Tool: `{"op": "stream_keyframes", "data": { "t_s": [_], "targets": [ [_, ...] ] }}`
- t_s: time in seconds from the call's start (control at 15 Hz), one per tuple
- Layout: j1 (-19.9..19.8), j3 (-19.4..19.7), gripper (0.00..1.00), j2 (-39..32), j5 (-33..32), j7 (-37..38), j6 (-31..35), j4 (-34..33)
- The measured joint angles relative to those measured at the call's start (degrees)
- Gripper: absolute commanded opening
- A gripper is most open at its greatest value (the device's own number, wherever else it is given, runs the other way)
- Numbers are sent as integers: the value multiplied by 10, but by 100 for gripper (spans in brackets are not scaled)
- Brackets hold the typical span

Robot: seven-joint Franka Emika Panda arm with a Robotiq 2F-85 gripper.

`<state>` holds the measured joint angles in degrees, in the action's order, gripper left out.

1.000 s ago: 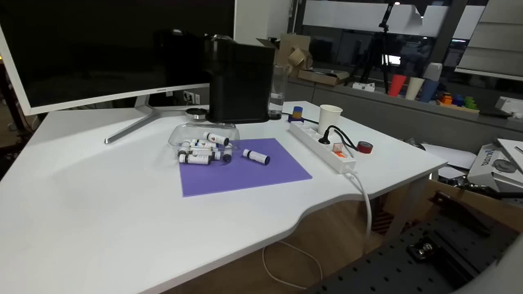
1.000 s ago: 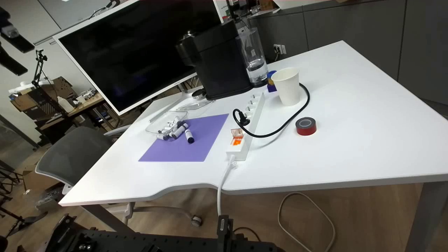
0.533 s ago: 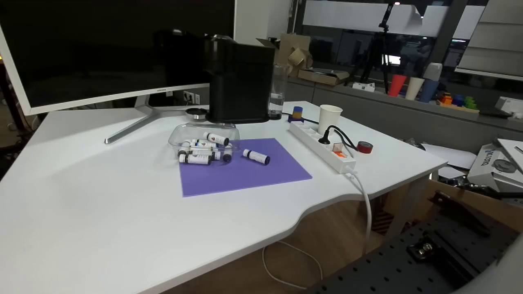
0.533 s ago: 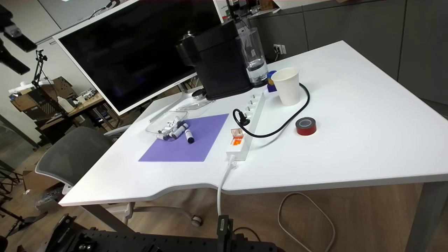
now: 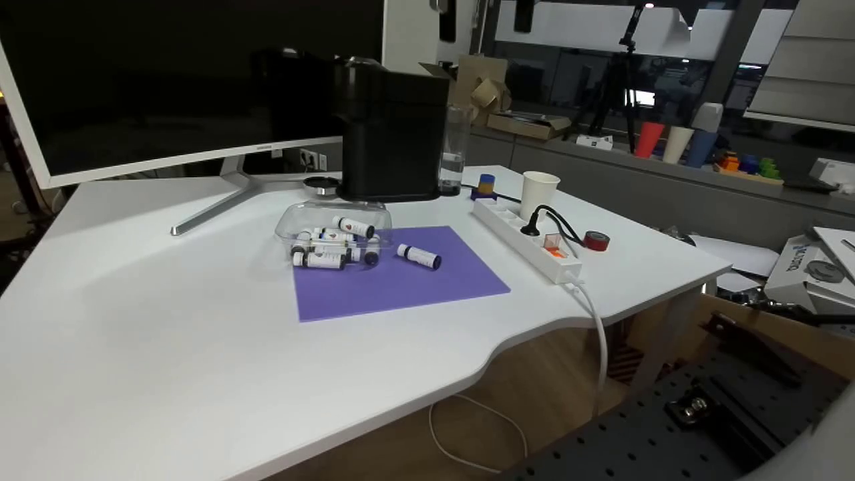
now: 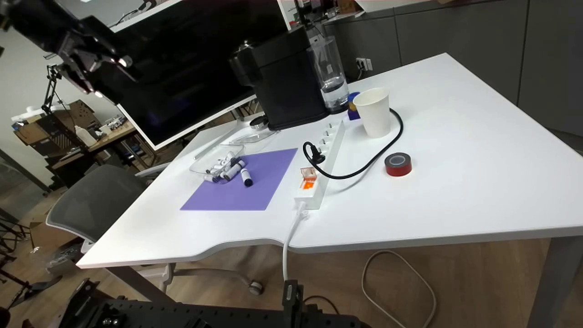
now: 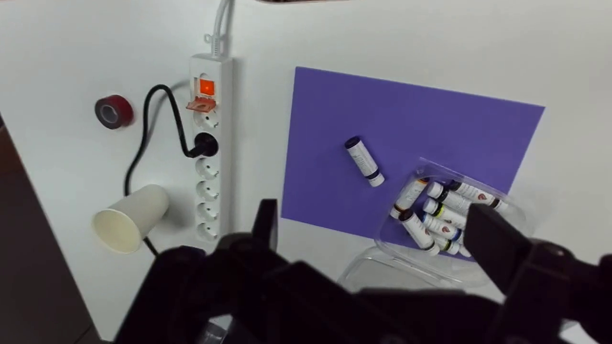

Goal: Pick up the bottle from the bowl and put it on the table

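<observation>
The bowl is a small clear plastic dish [image 5: 310, 217], also seen in an exterior view [image 6: 206, 165] and the wrist view [image 7: 461, 268]. It holds several white-labelled bottles [image 7: 418, 231] in a jumbled pile, partly over the purple mat. One loose bottle [image 5: 419, 256] lies on the mat beside it, also in the wrist view [image 7: 363, 160]. The table [image 5: 167, 334] is a white desk top. My gripper [image 7: 370, 210] is open and empty, high above the table; its right finger hides part of the bowl. It shows at the top of both exterior views [image 5: 486, 19] [image 6: 120, 83].
The purple mat [image 5: 401, 287] lies under part of the bowl. A power strip [image 5: 528, 240] with a black plug and cable, a paper cup [image 5: 538, 194] and red tape [image 5: 596, 241] are to one side. A black machine [image 5: 394, 133] and a monitor [image 5: 167, 80] stand behind.
My gripper has moved in over the table; its fingertips now show at the top of both exterior views, farther right in the view where they were visible before. The bottles and bowl are unmoved.
</observation>
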<state>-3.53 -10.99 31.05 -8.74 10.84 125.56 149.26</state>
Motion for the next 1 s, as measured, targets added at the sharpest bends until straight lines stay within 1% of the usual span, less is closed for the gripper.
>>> {"op": "stream_keyframes", "data": {
  "t_s": [0.13,0.27,0.47,0.53,0.6,0.73,1.0],
  "targets": [
    [4,23,100,-76,12,-64,46,-14],
    [19,48,100,-151,20,-127,70,-44],
    [41,72,100,-247,53,-236,77,-101],
    [46,74,100,-272,64,-269,67,-121],
    [50,76,100,-291,70,-290,55,-140],
    [54,76,100,-311,75,-304,43,-162],
    [54,76,100,-314,71,-308,44,-164]
  ]
}}
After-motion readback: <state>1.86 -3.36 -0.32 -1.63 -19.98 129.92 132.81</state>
